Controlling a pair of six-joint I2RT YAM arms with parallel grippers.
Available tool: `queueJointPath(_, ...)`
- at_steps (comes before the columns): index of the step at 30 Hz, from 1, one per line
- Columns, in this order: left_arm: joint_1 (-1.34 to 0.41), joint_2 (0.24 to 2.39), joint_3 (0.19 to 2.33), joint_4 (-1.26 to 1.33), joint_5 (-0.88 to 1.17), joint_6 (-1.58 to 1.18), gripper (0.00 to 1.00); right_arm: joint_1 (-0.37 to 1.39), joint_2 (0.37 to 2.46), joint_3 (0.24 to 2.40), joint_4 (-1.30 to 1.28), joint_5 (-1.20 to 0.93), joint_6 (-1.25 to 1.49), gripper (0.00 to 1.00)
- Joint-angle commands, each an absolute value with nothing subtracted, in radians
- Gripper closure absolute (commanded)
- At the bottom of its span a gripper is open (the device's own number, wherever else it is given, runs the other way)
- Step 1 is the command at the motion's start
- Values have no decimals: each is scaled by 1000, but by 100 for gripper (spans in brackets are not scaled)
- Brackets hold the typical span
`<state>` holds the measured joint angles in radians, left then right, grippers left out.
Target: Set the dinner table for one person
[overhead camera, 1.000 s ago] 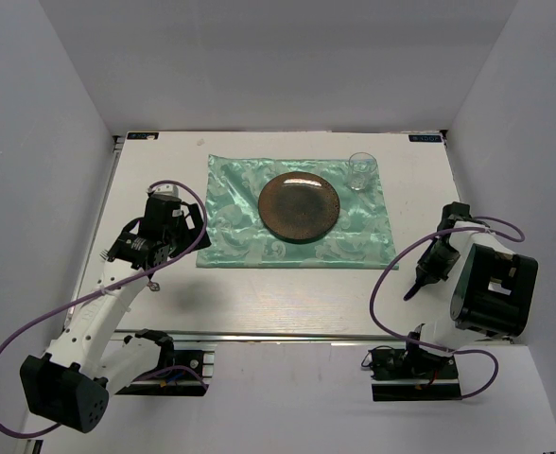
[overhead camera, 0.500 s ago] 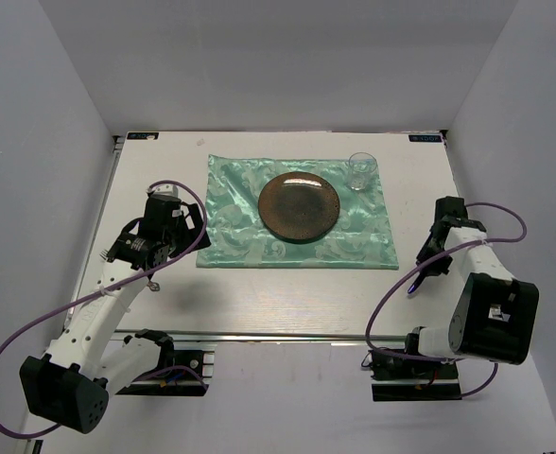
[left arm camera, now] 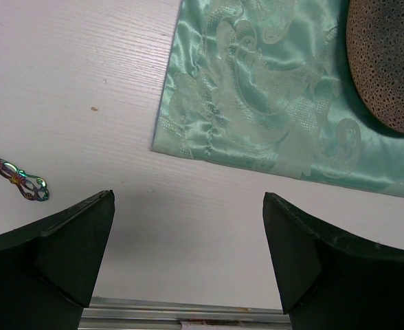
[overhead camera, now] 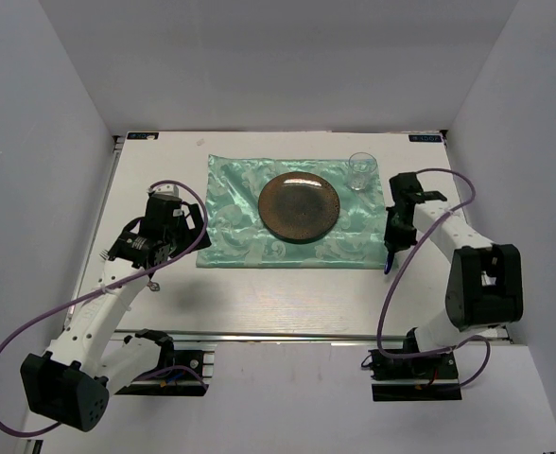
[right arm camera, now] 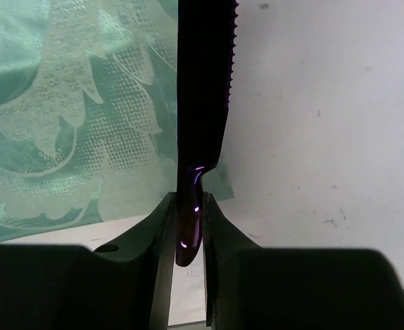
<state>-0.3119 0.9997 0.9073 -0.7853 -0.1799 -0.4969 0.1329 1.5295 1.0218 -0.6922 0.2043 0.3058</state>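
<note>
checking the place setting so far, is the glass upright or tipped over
Upright: the glass stands on the mint-green cloth's far right corner, open rim up.

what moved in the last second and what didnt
The right arm swung in from the right side of the table, bringing the right pincer and the serrated knife to the right edge of the green cloth. It kept its grip on the knife throughout. The left pincer stayed open and still; the plate, the glass and the cloth did not move.
</note>
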Motion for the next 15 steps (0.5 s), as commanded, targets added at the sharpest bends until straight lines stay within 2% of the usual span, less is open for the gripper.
queueJointPath(1, -316, 991, 899, -773, -179, -488, 2, 169, 1587, 1110, -721, 241, 243, 100)
queueJointPath(15, -316, 1003, 893, -764, -170, -485, 2, 232, 1782, 1272, -724, 226, 153, 100)
